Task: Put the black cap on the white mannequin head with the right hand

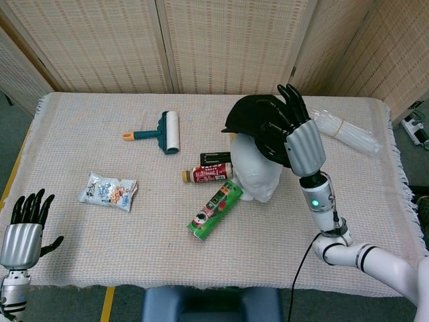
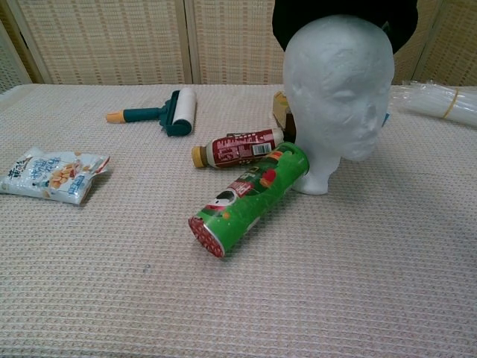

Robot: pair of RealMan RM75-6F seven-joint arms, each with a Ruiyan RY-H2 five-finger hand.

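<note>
My right hand (image 1: 300, 137) holds the black cap (image 1: 255, 121) just above and behind the crown of the white mannequin head (image 1: 257, 173). In the chest view the black cap (image 2: 298, 15) shows as a dark shape behind the top of the white mannequin head (image 2: 339, 89), and the right hand itself is hidden. The head stands upright near the table's middle, face towards me. My left hand (image 1: 25, 225) hangs off the front left corner, fingers spread, holding nothing.
A green can (image 1: 216, 208) and a red bottle (image 1: 208, 174) lie against the head's base. A lint roller (image 1: 164, 131), a snack bag (image 1: 108, 190) and a clear plastic bundle (image 1: 347, 131) also lie on the cloth. A folding screen stands behind.
</note>
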